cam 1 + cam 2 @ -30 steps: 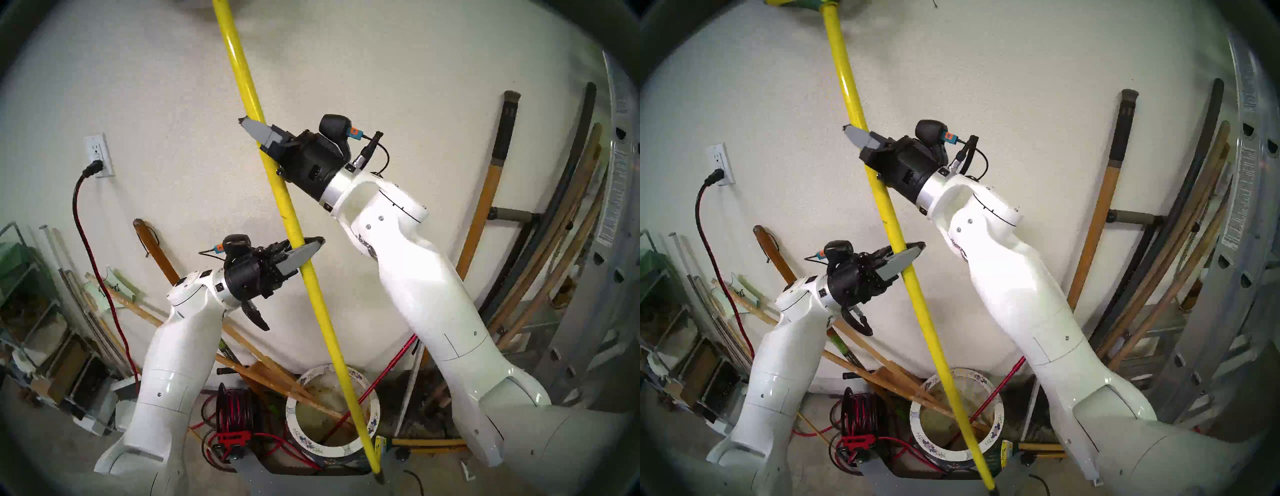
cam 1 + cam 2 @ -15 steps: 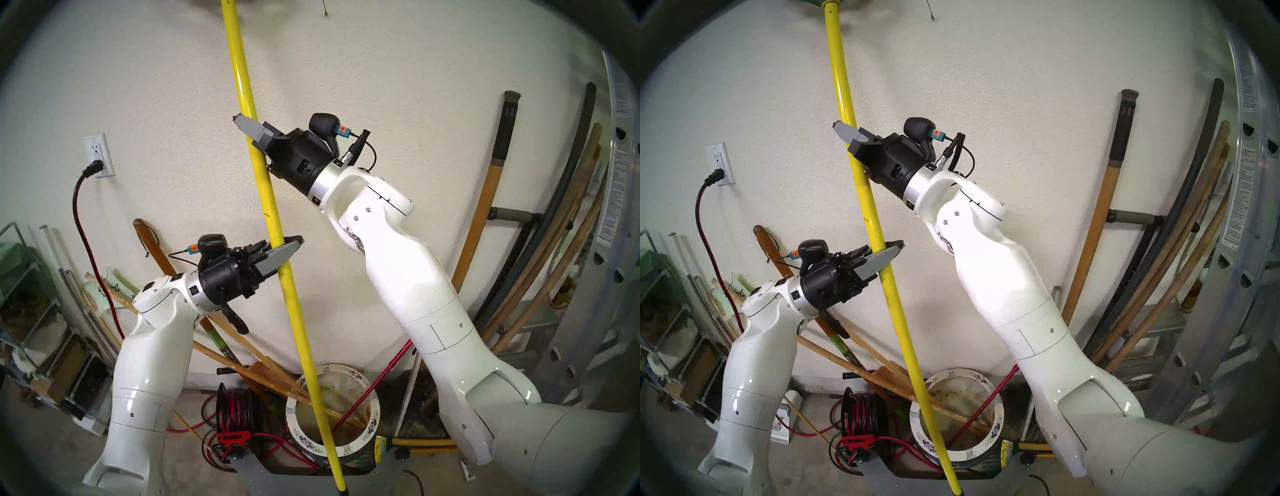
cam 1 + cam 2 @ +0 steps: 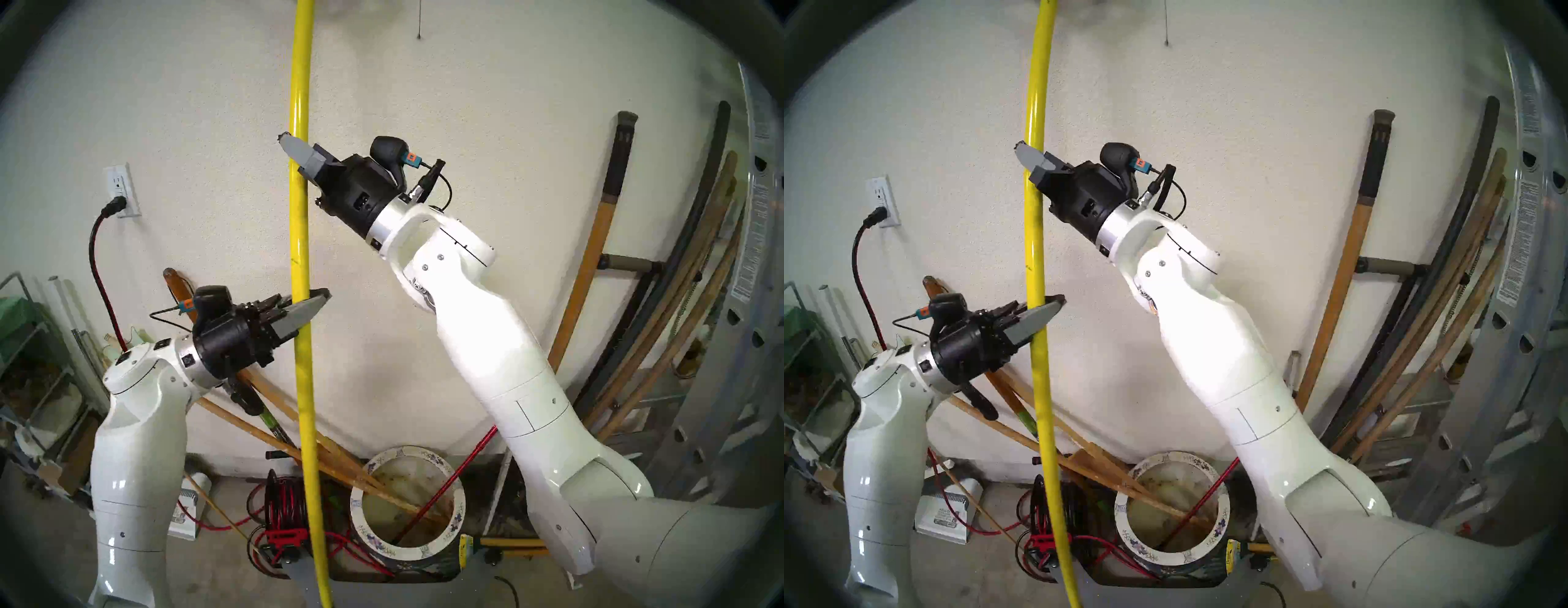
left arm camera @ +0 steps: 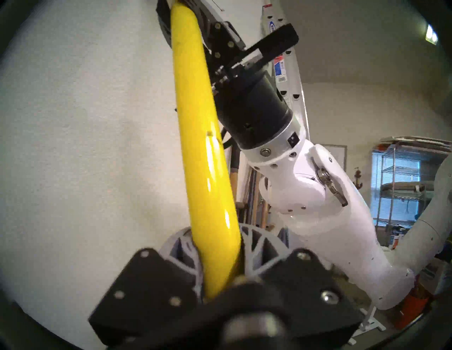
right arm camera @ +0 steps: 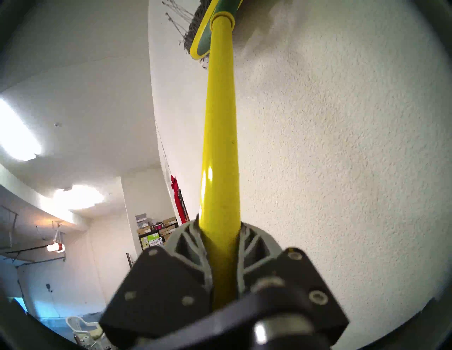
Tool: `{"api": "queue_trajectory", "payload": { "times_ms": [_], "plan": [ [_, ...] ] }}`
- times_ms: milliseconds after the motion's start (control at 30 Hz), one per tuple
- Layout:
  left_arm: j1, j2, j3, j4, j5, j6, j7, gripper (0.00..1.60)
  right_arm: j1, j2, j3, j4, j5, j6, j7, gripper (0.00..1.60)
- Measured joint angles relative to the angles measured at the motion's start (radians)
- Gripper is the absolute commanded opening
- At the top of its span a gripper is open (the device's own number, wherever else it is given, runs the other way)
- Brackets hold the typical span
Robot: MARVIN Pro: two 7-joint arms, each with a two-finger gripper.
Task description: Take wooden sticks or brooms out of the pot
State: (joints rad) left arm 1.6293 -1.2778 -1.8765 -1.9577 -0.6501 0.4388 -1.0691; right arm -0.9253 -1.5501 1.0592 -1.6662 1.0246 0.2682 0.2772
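From the head, the long broom with a thin yellow pole (image 3: 302, 254) was out, left of the wide flowered white-rimmed pot (image 3: 460, 501). Tan wooden sticks (image 3: 339, 463) stayed inside.

The left wrist showed the left gripper (image 4: 220, 264) squeezing the pole.

The right wrist showed the right gripper (image 5: 221, 244) squeezing it too, probably tightly.

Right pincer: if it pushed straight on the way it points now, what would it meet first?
Probably the textured white wall: the right pincer, shut on the yellow broom pole, points up and leftward at it with nothing between. Depth is unclear.
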Motion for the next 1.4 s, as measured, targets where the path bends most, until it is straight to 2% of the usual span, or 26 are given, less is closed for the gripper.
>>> {"api": "queue_trajectory", "payload": {
  "times_ms": [267,433,733,967,1267,1400],
  "plan": [
    [0.083,-0.047,-0.032,-0.085,0.0,0.039,0.082,0.0,-0.052,0.017,-0.005,-0.038,-0.042,-0.047,0.008,0.0],
    [0.12,-0.092,-0.019,-0.094,0.0,0.018,0.108,0.0,-0.076,0.028,-0.016,-0.047,-0.07,-0.073,0.015,0.0],
    [0.165,-0.164,0.027,-0.034,0.041,-0.129,0.087,0.0,-0.117,0.048,-0.041,-0.052,-0.107,-0.105,0.033,0.0],
    [0.194,-0.2,0.029,0.028,0.09,-0.245,0.041,0.0,-0.165,0.071,-0.061,-0.063,-0.132,-0.119,0.047,0.0],
    [0.217,-0.243,0.02,0.115,0.091,-0.403,-0.013,0.0,-0.227,0.106,-0.077,-0.094,-0.168,-0.156,0.077,0.0],
    [0.22,-0.259,0.02,0.152,0.079,-0.448,-0.036,0.0,-0.241,0.12,-0.085,-0.102,-0.185,-0.168,0.093,0.0]
  ]
}}
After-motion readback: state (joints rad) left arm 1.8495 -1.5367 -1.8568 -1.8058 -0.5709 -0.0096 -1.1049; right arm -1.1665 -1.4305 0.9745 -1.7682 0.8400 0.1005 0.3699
